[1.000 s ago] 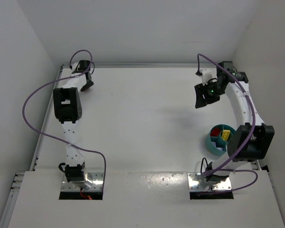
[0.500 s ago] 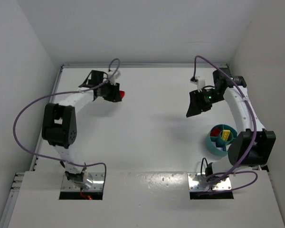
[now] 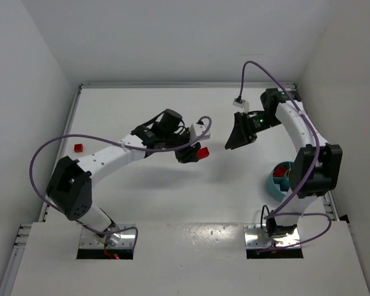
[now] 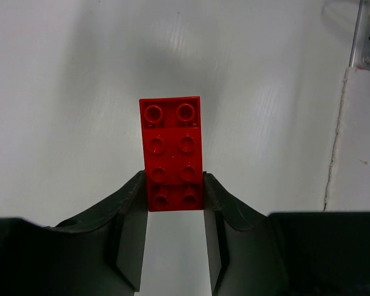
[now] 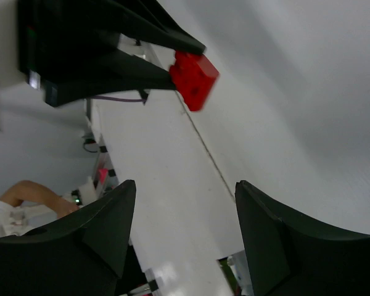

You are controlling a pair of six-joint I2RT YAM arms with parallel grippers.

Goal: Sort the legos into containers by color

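At the near right sits the round teal plastic dish (image 3: 272,184), walled into compartments. Farther out, the left gripper (image 4: 172,194) pinches one short end of a glossy, studded red brick (image 4: 171,148). The brick's long axis points toward the right gripper (image 3: 237,137), which is just beyond it with jaws spread and nearer the dish.

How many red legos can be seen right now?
At least 3. One red lego is clamped in the left hand over mid-table; a second red lego lies on the table near its left edge. More red shows in the teal dish, left of the right arm.
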